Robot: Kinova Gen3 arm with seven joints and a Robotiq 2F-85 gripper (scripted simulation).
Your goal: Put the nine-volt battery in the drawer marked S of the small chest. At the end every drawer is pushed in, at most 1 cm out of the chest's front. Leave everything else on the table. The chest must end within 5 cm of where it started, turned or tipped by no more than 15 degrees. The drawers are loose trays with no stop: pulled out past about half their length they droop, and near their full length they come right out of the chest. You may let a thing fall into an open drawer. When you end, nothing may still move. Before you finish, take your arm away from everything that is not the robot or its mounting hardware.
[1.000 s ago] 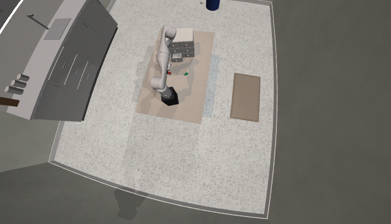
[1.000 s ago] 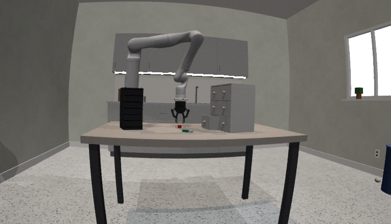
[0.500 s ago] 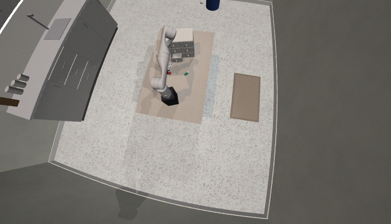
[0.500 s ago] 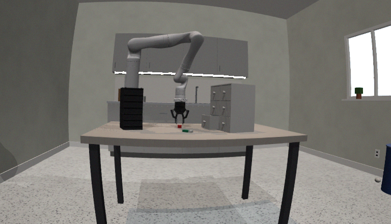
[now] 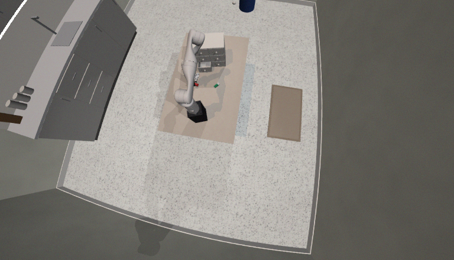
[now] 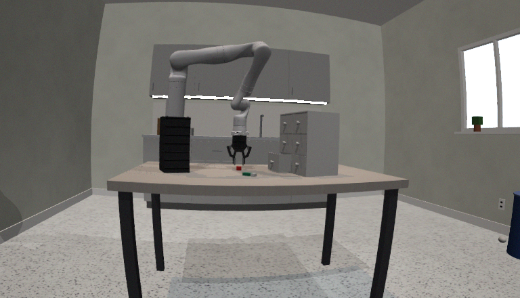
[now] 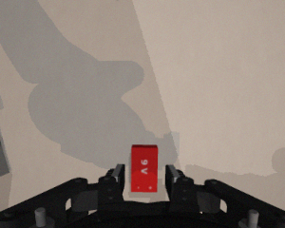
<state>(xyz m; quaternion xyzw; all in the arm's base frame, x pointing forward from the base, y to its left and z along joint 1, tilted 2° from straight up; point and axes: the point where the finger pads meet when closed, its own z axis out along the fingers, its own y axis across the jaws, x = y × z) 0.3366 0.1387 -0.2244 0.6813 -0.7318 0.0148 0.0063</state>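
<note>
The red nine-volt battery (image 7: 144, 167) lies flat on the table, marked "9V"; it also shows in the exterior view (image 6: 238, 168) and from above (image 5: 196, 84). My gripper (image 7: 144, 174) hangs straight over it, fingers partly open, one on each side of the battery as seen from the wrist. In the exterior view the fingertips (image 6: 238, 162) stand a little above the battery and do not touch it. The small grey chest (image 6: 308, 143) stands to the right, with its bottom left drawer (image 6: 277, 162) pulled out; the open drawer also shows from above (image 5: 204, 65).
The arm's black base (image 6: 174, 143) stands at the table's left. The chest's other drawers look pushed in.
</note>
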